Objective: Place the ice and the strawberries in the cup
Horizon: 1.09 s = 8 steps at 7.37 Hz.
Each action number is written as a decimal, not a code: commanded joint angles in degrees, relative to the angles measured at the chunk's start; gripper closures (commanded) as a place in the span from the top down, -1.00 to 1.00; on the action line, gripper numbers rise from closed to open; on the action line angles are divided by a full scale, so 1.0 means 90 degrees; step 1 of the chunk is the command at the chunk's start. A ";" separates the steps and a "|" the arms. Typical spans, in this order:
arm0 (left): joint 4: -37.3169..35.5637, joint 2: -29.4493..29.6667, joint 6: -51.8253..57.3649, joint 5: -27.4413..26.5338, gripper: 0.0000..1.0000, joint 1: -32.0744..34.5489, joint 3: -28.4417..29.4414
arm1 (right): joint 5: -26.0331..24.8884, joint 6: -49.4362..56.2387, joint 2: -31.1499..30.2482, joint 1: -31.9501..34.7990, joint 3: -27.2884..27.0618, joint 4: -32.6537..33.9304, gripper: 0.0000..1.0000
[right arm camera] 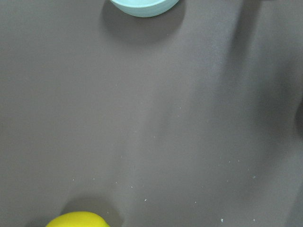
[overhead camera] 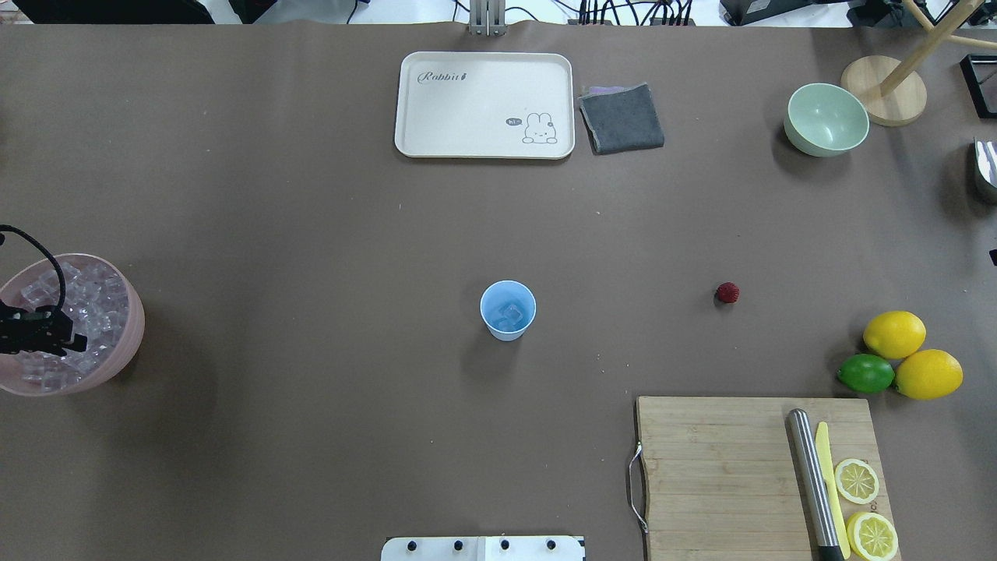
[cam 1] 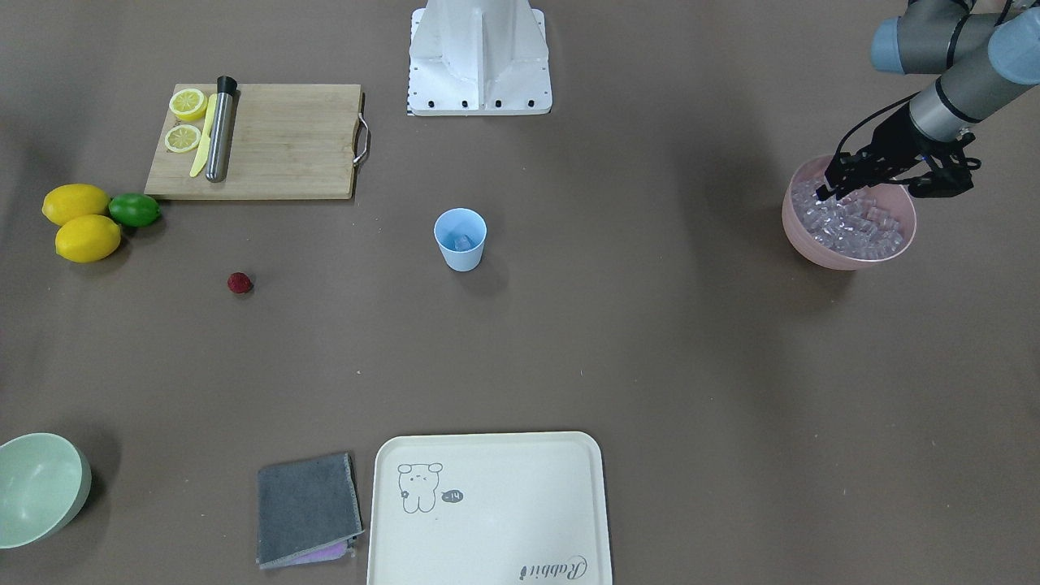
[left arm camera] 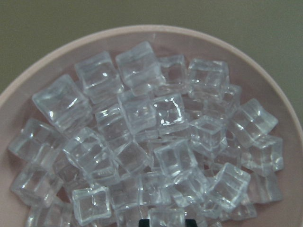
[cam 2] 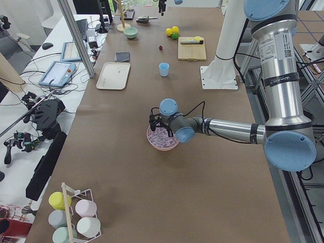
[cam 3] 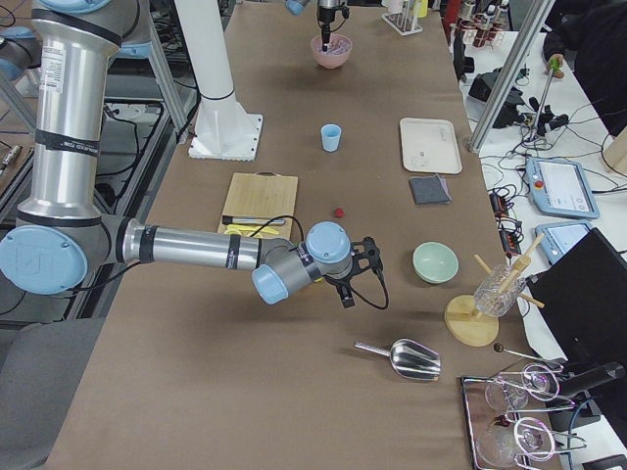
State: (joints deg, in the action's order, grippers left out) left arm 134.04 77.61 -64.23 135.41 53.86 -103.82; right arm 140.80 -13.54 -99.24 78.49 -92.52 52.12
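The left claw [cam 1: 835, 185] hangs tips-down in the pink bowl [cam 1: 815, 244], probably to pick a cube; it is open only narrowly; the ice [left arm camera: 151, 118] heaps there as clear, glossy cubes; the cup [cam 1: 461, 253], pale blue, stands upright mid-bench [cam 1: 650, 341], well apart, some ice inside; the strawberry [cam 1: 240, 283], small and dark red, lies alone beyond; the right claw [cam 3: 351, 279] hovers elsewhere, its state unreadable.

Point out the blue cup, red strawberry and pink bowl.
Light blue plastic cup [overhead camera: 506, 333], overhead view, outer wall.
Small dark red strawberry [overhead camera: 727, 292], overhead view, middle.
Pink bowl [overhead camera: 132, 335], overhead view, outer wall.
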 commanded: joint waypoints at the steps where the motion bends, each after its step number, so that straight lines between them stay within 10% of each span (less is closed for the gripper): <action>1: -0.0359 0.0223 -0.0283 0.0336 -1.00 0.0294 -0.0377 | 0.0000 0.0010 0.0001 -0.0010 0.0045 0.0000 1.00; 4: -0.2495 0.2403 -0.1307 0.0248 -1.00 0.0198 -0.0906 | 0.0019 0.0010 0.0001 -0.0010 0.0055 0.0000 1.00; 8: -0.5064 0.5180 -0.2598 -0.2061 -1.00 -0.1731 -0.0867 | -0.0069 0.0010 0.0021 -0.0010 0.0094 0.0029 1.00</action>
State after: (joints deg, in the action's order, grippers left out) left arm 95.90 116.86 -84.99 123.48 43.95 -111.84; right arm 140.42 -13.41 -99.15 78.38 -91.83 52.27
